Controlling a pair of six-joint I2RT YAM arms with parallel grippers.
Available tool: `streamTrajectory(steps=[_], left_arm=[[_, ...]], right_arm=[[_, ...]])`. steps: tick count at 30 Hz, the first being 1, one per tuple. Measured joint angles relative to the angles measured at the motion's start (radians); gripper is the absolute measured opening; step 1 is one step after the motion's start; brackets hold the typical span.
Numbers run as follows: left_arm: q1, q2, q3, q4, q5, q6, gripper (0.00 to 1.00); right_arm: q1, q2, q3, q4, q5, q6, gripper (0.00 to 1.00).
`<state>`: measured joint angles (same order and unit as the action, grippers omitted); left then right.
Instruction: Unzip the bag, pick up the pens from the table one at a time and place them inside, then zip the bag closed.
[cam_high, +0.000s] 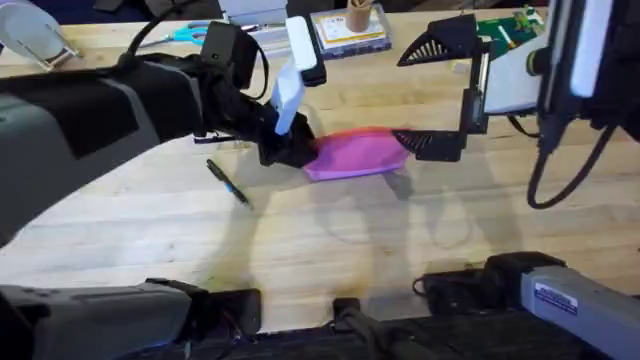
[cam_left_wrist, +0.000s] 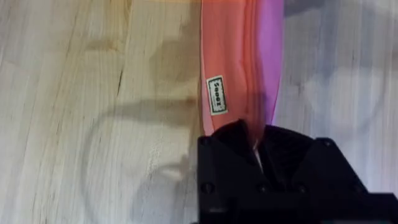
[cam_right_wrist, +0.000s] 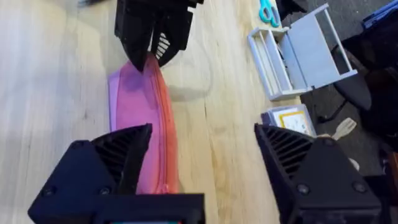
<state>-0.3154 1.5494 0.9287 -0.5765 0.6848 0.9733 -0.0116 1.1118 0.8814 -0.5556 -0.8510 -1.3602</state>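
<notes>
Pink bag (cam_high: 357, 154) lies mid-table (cam_high: 330, 240), its left end pinched by the left gripper (cam_high: 290, 148); the right gripper (cam_high: 432, 100) gapes wide at the other end. Unanchored there, the pouch may drag instead of unzipping. 2 pens wait nearby.

Bag (cam_high: 358, 154) mid-table (cam_high: 330, 250), two pens (cam_high: 227, 182) just left, scissors (cam_high: 188, 33) far behind.

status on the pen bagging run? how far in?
Early. Nothing looks done: two pens lie on the table, and the bag looks zipped. In hand: left gripper is pinching the bag's end, right gripper is open at the other. Left: unzip, load, zip.
</notes>
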Motion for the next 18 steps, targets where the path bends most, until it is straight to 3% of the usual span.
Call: streamTrajectory(steps=[10,18], left_arm=[[0.0,0.0,0.0,0.0,0.0,0.0,0.099],[0.0,0.0,0.0,0.0,0.0,0.0,0.099]], right_arm=[[-0.013,0.004,0.0,-0.051,0.269,0.003,0.996],[-0.137,0.082,0.0,-0.113,0.201,0.074,0.997]])
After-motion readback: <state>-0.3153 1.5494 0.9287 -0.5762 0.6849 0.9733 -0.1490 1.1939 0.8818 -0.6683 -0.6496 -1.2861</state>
